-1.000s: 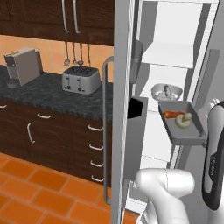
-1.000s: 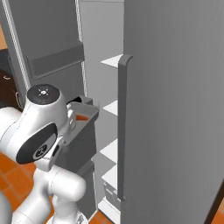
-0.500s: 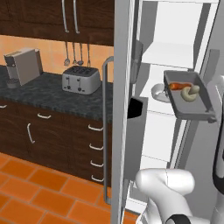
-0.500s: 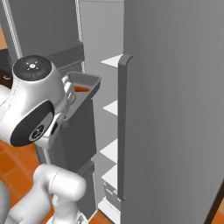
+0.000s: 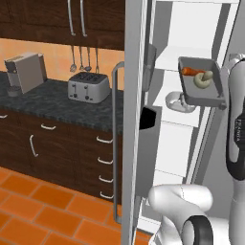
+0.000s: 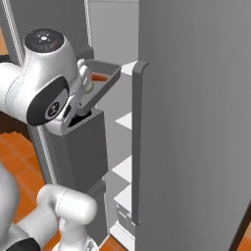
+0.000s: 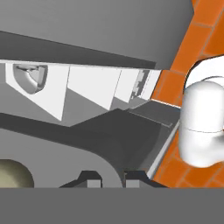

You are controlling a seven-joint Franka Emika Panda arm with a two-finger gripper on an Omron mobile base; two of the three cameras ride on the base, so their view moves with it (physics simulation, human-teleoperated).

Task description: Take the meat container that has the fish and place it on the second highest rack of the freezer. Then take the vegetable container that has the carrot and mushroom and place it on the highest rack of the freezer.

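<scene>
toaster (image 5: 88,88) and coffee machine (image 5: 25,72) on counter (image 5: 62,106).

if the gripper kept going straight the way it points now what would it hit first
Probably the gripper would first meet the dark door bin just beyond the held vegetable container; depth is unclear in the hand view.

Glossy white arm (image 6: 34,93) of rounded, tubular links, joined by dark charcoal bands. Round grey cap (image 6: 44,40) on the uppermost joint, ringed with small pale dots. Dark oval panel (image 6: 48,100) with a small white mark on the side of that link. Long black inset (image 5: 237,136) with faint white lettering down the upright link. Bulbous white base segment (image 5: 184,206) with a dark ring. Two small dark finger tips (image 7: 93,180), square-ended, pale grey on their inner faces.
</scene>
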